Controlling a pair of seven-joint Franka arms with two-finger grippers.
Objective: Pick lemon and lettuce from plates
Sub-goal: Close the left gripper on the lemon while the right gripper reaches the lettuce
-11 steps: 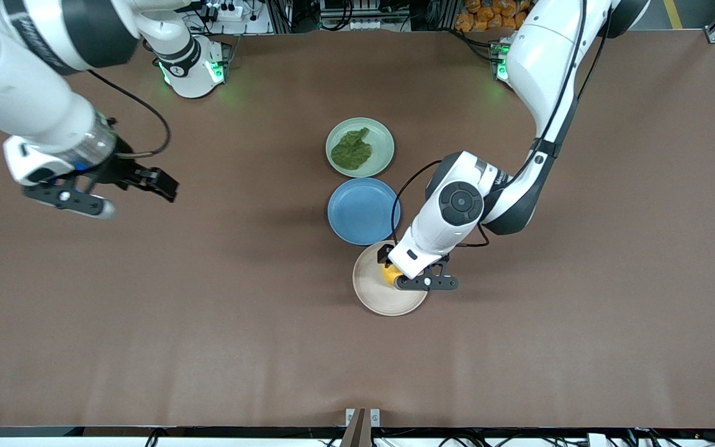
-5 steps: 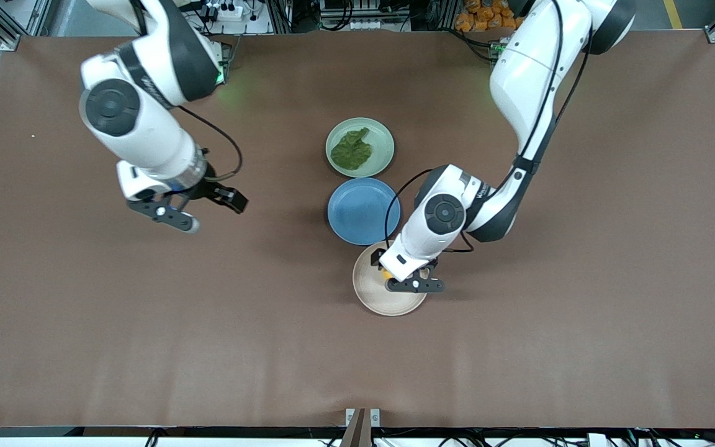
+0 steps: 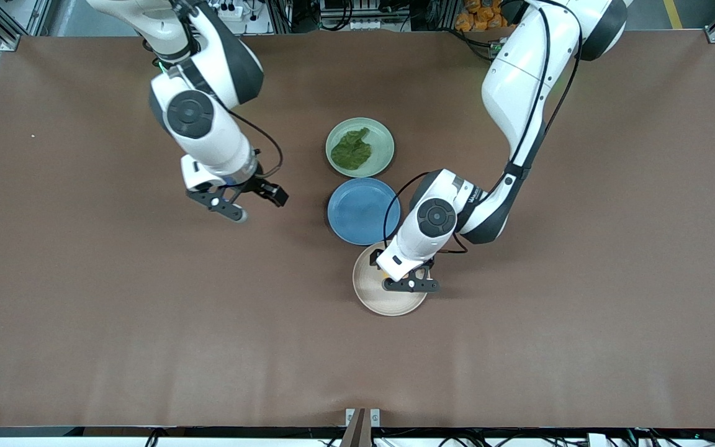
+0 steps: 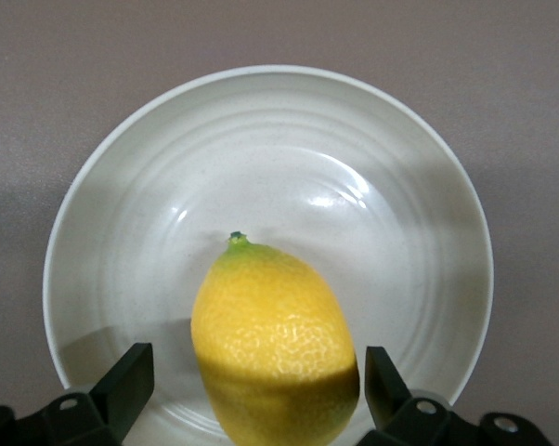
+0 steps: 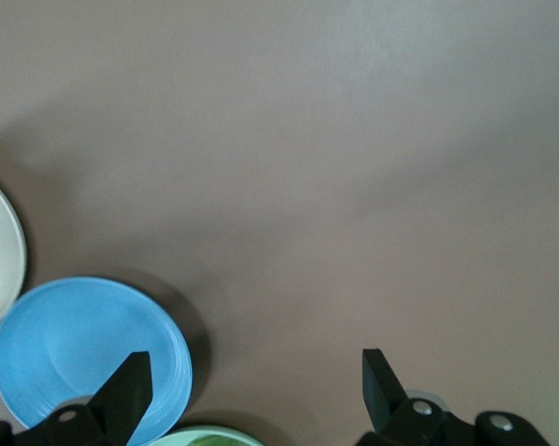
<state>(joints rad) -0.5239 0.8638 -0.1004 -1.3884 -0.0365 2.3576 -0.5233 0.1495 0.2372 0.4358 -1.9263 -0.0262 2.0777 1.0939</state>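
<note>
Where green-tipped, lemon [image 4: 272,348] away from left end effector [image 4: 252,386].

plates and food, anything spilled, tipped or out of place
Nothing stands out. The lemon lies on the beige plate between the open left gripper fingers. The lettuce lies flat on the green plate. The blue plate sits bare between them. The open right gripper is over bare table.

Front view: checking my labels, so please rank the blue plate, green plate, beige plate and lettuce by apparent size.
1. Blue plate, beige plate and green plate: look alike, unranked.
2. Lettuce: smallest.
</note>
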